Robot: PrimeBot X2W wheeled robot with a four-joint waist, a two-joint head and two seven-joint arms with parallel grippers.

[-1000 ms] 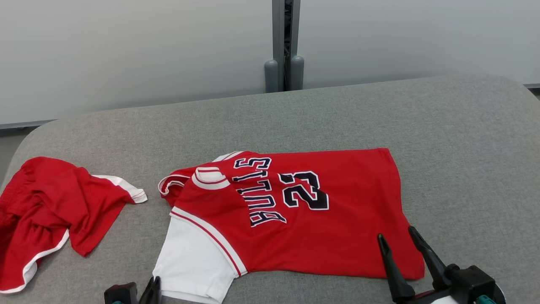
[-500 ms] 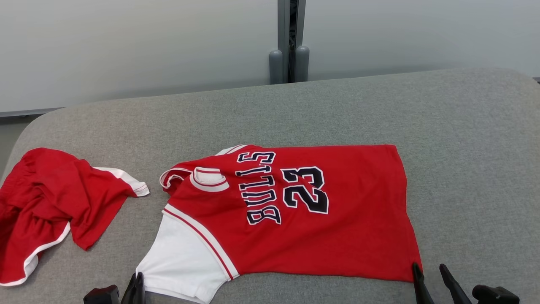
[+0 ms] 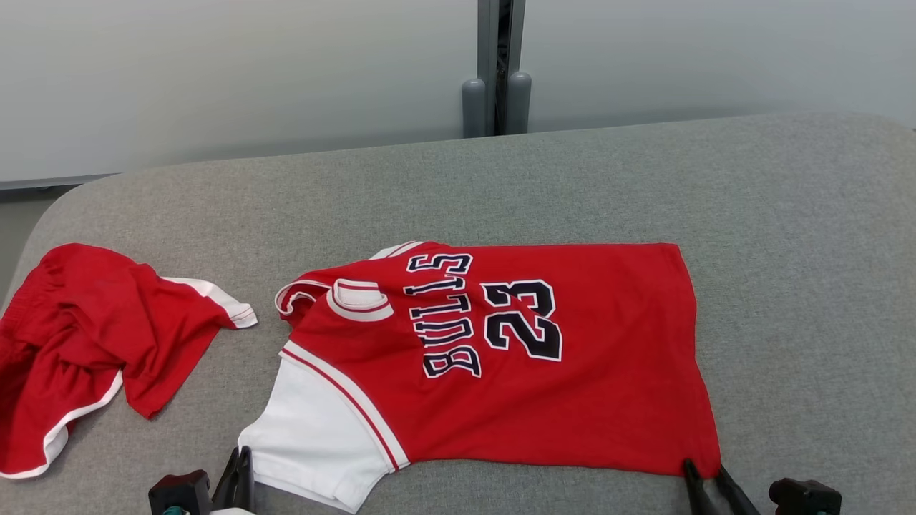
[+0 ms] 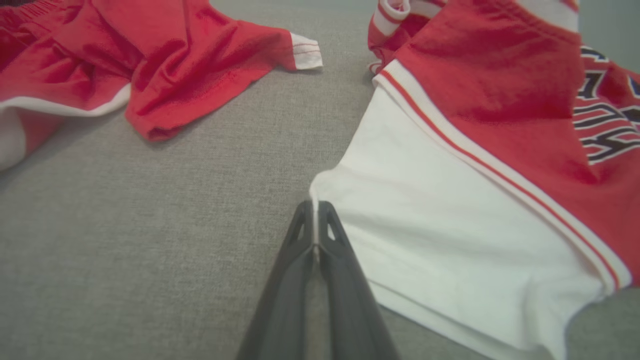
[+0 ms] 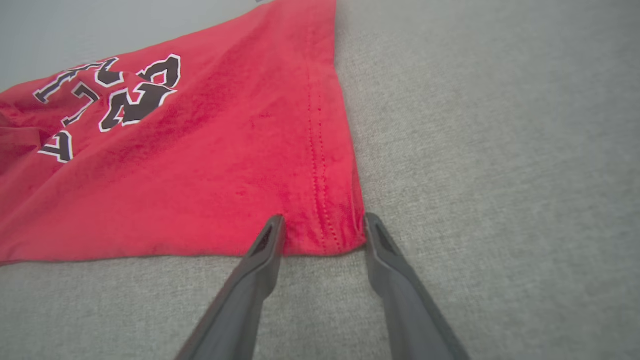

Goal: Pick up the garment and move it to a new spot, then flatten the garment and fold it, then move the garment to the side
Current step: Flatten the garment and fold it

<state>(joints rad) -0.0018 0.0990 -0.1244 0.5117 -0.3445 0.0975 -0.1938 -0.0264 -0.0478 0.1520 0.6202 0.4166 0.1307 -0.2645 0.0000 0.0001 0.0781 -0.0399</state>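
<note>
Red jersey (image 3: pixel 587 372) lies centred on the grey cushion (image 3: pixel 787 236), long axis left-right, collar pointing left. My left pincer (image 4: pixel 315 220) clamps its white sleeve (image 4: pixel 450 225); my right pincer (image 5: pixel 324 231), fingers apart, straddles the near-right hem corner (image 5: pixel 335 210).

Grey fabric-covered surface (image 3: pixel 787 214) — pale frosted wall panels (image 3: pixel 215 71) behind, grey post (image 3: pixel 497 64) between.
</note>
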